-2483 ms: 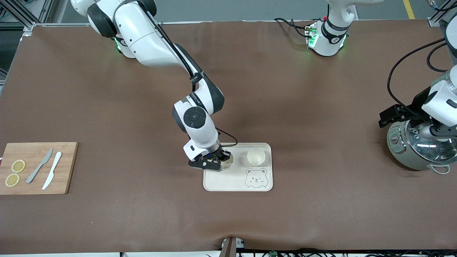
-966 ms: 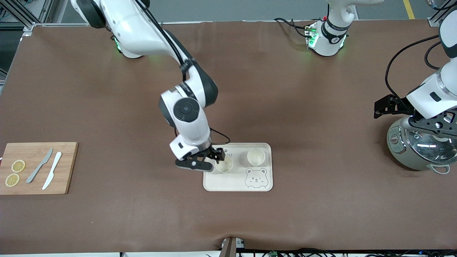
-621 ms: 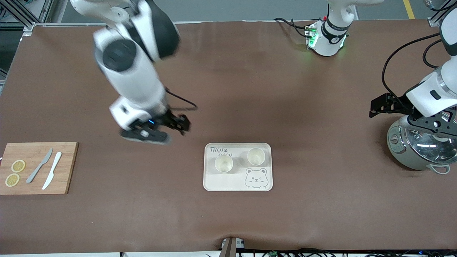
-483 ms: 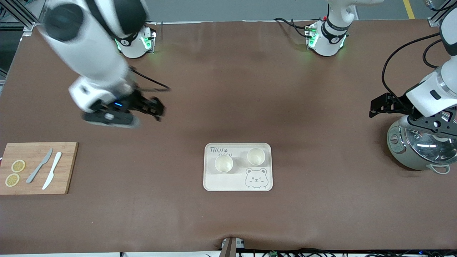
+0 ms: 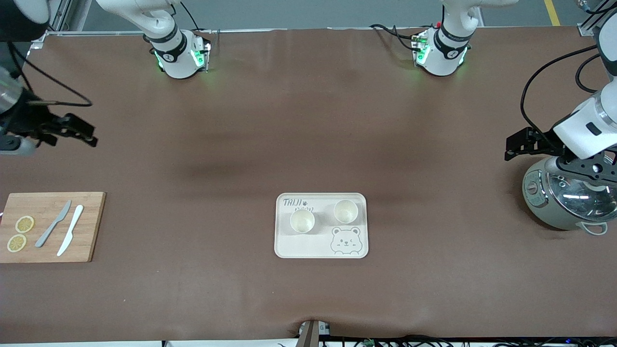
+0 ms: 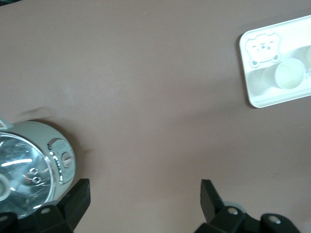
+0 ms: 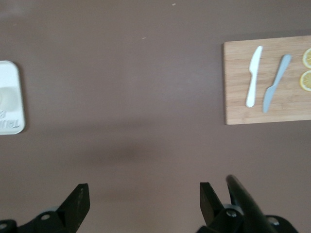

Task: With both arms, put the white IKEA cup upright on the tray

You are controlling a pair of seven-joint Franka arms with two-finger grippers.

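Observation:
Two cream-white cups stand upright on the cream tray (image 5: 299,245) with the bear drawing: one cup (image 5: 302,221) toward the right arm's end and the other cup (image 5: 345,210) beside it. My right gripper (image 5: 14,143) is open and empty, high over the bare table at the right arm's end; its wrist view shows the gripper (image 7: 144,200) and the tray's edge (image 7: 10,104). My left gripper (image 5: 587,168) is open and empty over the pot; its wrist view shows the gripper (image 6: 144,201), the tray (image 6: 255,90) and one cup (image 6: 287,76).
A wooden cutting board (image 5: 89,226) with two knives (image 5: 61,229) and lemon slices (image 5: 24,224) lies at the right arm's end, also in the right wrist view (image 7: 238,82). A metal pot with a glass lid (image 5: 540,202) stands at the left arm's end, also in the left wrist view (image 6: 29,170).
My right gripper let go of the cup on the tray, rose and swung away to the right arm's end of the table. The left gripper stayed over the pot.

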